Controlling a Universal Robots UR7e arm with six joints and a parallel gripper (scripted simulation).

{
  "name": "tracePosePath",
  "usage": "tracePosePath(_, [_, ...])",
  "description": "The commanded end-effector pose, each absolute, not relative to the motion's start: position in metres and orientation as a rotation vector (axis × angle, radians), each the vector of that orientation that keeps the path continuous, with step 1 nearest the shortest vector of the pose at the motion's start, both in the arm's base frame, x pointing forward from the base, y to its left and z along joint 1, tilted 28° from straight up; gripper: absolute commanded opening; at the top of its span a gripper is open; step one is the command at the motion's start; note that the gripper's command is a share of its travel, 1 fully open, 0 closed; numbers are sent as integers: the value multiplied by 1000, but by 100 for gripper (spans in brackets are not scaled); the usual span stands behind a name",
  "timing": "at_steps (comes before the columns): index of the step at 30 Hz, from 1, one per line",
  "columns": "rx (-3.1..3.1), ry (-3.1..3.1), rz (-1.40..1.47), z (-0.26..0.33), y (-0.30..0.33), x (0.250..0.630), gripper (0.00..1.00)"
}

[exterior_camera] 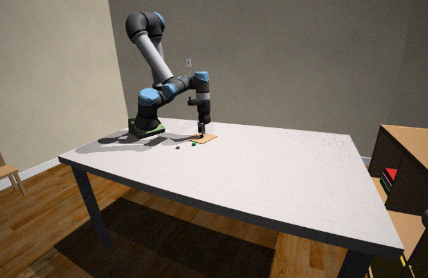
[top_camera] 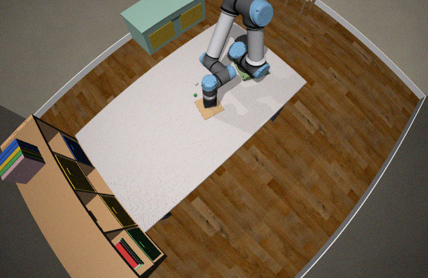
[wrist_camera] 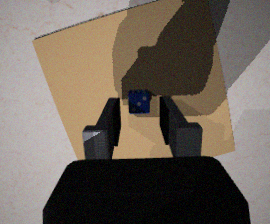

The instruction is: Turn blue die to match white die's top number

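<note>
The blue die lies on the tan mat, near its middle, in the wrist view. My gripper points straight down over the mat with one finger on each side of the blue die. The fingers are open, with a small gap to the die on both sides. In the exterior view the blue die shows just under the fingertips. The white die lies on the table away from the mat; its top face is too small to read.
The arm's base stands at the table's far left end. A shelf unit stands beyond the table's other end.
</note>
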State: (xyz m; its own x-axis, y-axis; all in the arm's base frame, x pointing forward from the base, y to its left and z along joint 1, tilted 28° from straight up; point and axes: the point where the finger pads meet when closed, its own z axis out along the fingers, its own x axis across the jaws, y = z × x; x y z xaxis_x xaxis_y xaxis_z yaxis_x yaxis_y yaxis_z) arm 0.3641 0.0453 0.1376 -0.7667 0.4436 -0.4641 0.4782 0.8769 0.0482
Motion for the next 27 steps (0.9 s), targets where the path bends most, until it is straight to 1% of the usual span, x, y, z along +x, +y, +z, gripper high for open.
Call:
tracePosePath(1, [673,2575,-100,136,45,365,64])
tracePosePath(27, [673,2575,-100,120,41,373,64])
